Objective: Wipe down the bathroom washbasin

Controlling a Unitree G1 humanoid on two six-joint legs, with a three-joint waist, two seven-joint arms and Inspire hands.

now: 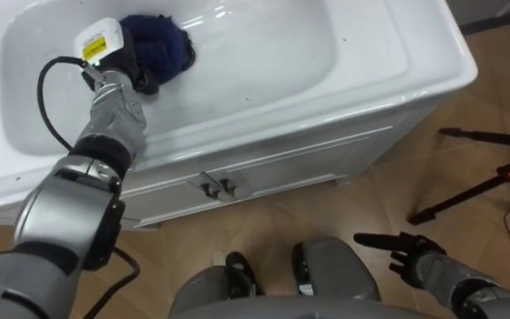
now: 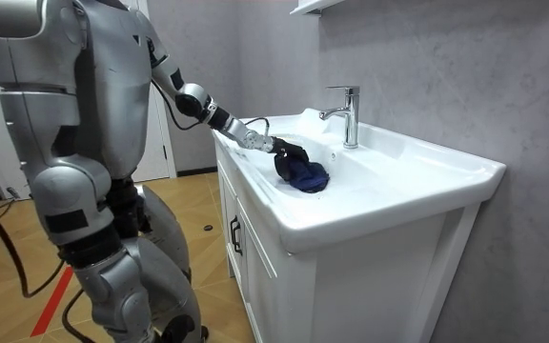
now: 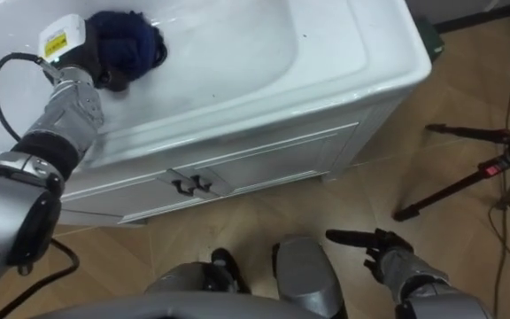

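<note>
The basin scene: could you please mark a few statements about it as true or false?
1. The dark blue cloth lies inside the basin. True.
2. The left robot hand is on the cloth. True.
3. The right robot hand holds a sponge. False: it is open and empty, low over the floor, away from the basin.
4. The cabinet doors under the basin stand open. False: both are shut.
5. A tripod is on the floor to the robot's right. True.
</note>
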